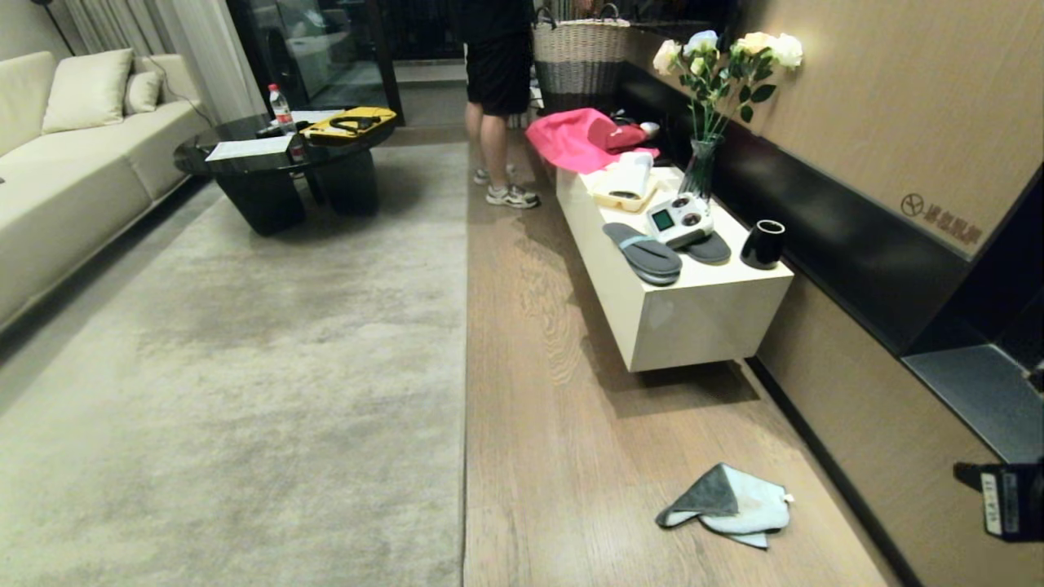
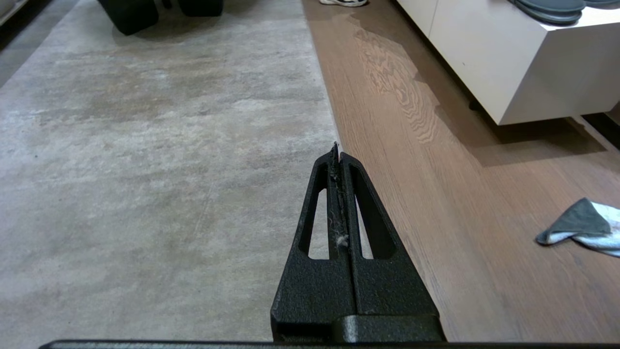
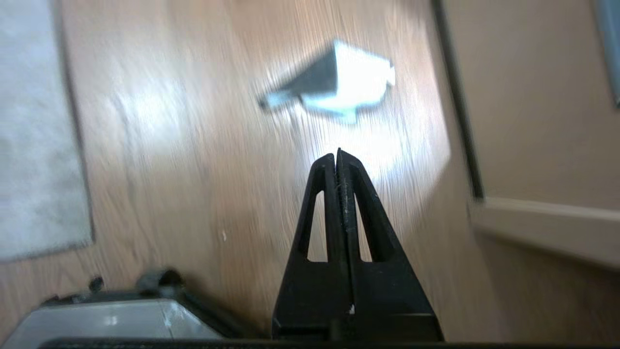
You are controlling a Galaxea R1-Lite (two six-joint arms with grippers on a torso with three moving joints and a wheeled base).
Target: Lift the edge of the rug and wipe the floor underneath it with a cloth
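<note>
We stand in a living room, and we take the rug [image 1: 236, 367] as our landmark. To its left runs a cream sofa [image 1: 73, 155]; on its far end sits a black coffee table [image 1: 277, 163] with a water bottle [image 1: 280, 108] and a yellow case [image 1: 349, 124]. The rug edge [image 1: 466, 367] lies flat and straight against the floor [image 1: 555, 408], light wood planks with a slight sheen. Right of the rug, across that strip of floor, a white bench [image 1: 693, 302] carries grey slippers [image 1: 644, 253], a white controller [image 1: 679, 218], a black mug [image 1: 763, 244], a vase of pale roses [image 1: 718, 106] and pink fabric [image 1: 575, 139]. A person [image 1: 497, 98] stands beyond the far end of the floor strip, near a woven basket [image 1: 581, 53].

The cloth [image 1: 726, 505] lies crumpled on the floor, well right of the rug edge, dark grey side folded over pale.

The head view shows only a dark part of the robot at its right border. The left wrist view alone shows our left gripper [image 2: 336, 150], jaws pressed together on nothing, lint between them, above the rug edge. The right wrist view alone shows our right gripper [image 3: 337, 155], jaws also closed and empty, hanging over the floor with the cloth [image 3: 334, 82] beyond its tips, not touching.
</note>
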